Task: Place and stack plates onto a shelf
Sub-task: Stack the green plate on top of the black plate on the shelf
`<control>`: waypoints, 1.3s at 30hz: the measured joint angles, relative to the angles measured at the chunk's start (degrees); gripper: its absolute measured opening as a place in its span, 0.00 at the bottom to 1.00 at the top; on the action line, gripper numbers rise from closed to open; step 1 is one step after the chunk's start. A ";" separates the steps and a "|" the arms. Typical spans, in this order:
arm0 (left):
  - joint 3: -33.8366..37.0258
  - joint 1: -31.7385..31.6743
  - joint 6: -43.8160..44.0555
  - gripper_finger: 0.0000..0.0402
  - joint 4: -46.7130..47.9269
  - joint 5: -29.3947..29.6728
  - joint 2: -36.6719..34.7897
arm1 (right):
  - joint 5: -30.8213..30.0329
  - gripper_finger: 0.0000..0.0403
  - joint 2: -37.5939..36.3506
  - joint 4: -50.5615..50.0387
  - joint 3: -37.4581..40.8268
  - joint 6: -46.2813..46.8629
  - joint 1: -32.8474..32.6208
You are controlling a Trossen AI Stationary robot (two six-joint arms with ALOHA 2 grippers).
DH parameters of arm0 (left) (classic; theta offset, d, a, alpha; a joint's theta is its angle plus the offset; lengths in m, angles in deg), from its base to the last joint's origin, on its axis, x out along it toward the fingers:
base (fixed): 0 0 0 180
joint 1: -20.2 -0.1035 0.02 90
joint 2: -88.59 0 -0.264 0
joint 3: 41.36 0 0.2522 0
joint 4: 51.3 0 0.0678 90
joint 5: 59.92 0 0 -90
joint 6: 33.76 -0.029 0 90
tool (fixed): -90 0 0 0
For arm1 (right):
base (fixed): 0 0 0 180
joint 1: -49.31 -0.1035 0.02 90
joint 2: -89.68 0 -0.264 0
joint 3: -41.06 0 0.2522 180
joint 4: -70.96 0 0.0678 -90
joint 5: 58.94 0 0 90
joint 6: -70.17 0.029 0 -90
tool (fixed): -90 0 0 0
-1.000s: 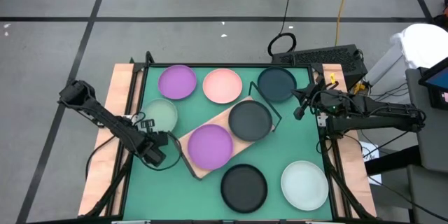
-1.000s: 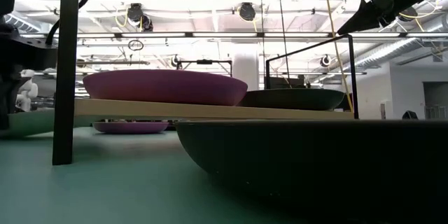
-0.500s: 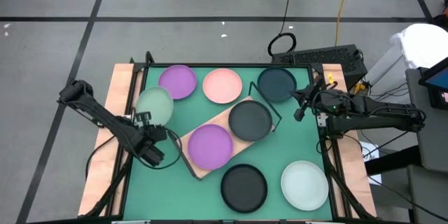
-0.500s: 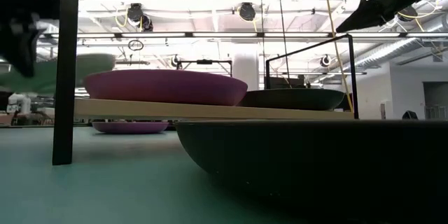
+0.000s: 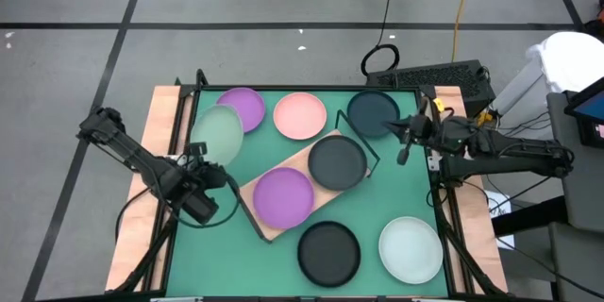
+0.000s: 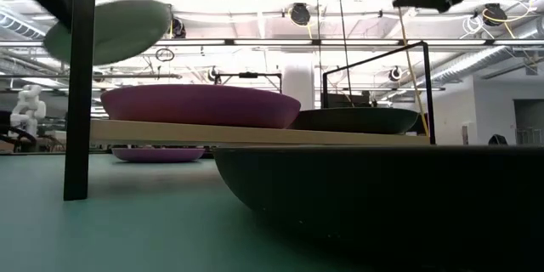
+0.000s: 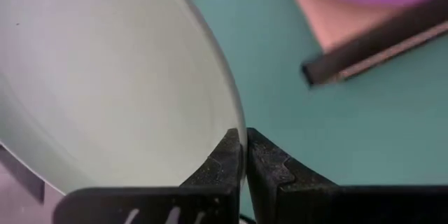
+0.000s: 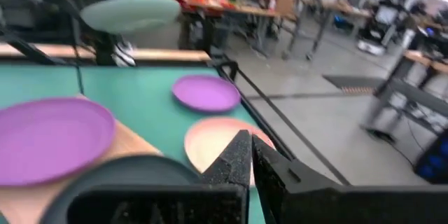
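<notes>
Starting at the near edge: a black plate (image 5: 328,252) and a pale mint plate (image 5: 411,249) sit side by side on the green tabletop (image 5: 396,193), black one left of the mint one, both untouched.

Next row back is the shelf (image 5: 283,226), lying at an angle across the middle of the table. It's got a purple plate (image 5: 282,196) on its near-left half and a dark plate (image 5: 337,161) on its far-right half, so both spots are taken and anything new has to go on top of one of them.

Left of the shelf, the left gripper (image 5: 205,174) has its fingers pinched on the rim of another pale mint plate (image 5: 217,135), and the low view shows it up in the air, tilted, higher than the plates on the shelf. So I'd say we're mid-carry: plate is picked and lifted, not placed. Next move probably needs a swing right over the purple plate, levelling it out, then lowering until it nests before letting go. The shelf's black wire frame (image 6: 82,85) stands close by, so the rim has to clear it.

Far row: second purple plate (image 5: 247,107), partly covered by the lifted one, then a pink plate (image 5: 300,115), then a dark teal plate (image 5: 372,113). The right gripper (image 5: 404,139) hangs just beside the teal plate at the far right, fingers pressed together, holding nothing.
</notes>
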 joint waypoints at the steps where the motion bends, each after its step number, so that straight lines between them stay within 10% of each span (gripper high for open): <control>1: -1.26 -0.01 -0.92 0.02 0.00 0.51 0.00 | 0.82 0.00 0.26 1.22 0.00 -0.40 0.00; 11: -11.15 -1.14 -12.94 0.02 -0.16 3.62 0.00 | 2.55 0.00 7.17 9.07 -1.09 -4.43 -0.02; 23: -16.94 -7.62 -38.17 0.02 -8.73 -2.42 0.00 | 5.87 0.02 25.30 5.67 -19.91 -13.47 -3.41; 39: -16.99 -15.92 -55.26 0.02 -21.62 -25.11 0.09 | 23.93 0.44 44.55 -16.57 -46.17 -19.94 -4.49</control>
